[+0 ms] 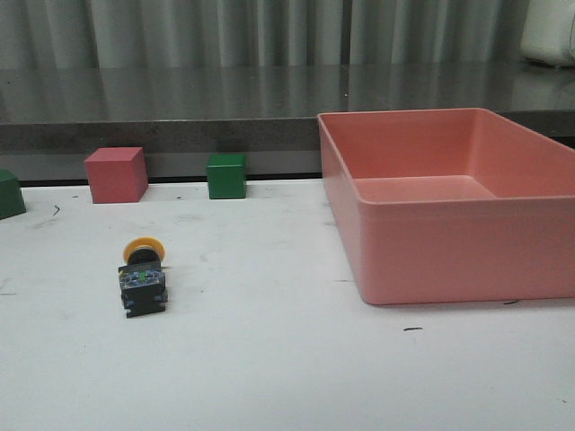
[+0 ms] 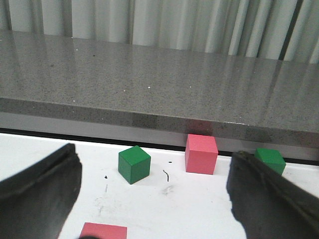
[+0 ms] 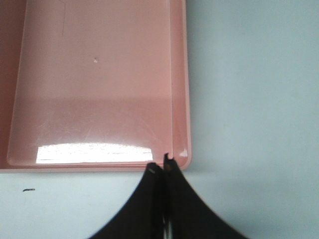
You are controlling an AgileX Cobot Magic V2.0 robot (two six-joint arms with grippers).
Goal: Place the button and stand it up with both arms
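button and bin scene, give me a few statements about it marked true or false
1. The button lies on its side on the white table. True.
2. The button sits inside the pink bin. False: it lies on the table to the left of the bin, apart from it, and the bin looks empty.
3. The right gripper has its jaws shut, holding nothing. True.
4. The left gripper is shut on a green cube. False: its jaws are spread wide with nothing between them.
5. A pink cube stands between two green cubes along the table's back edge. True.
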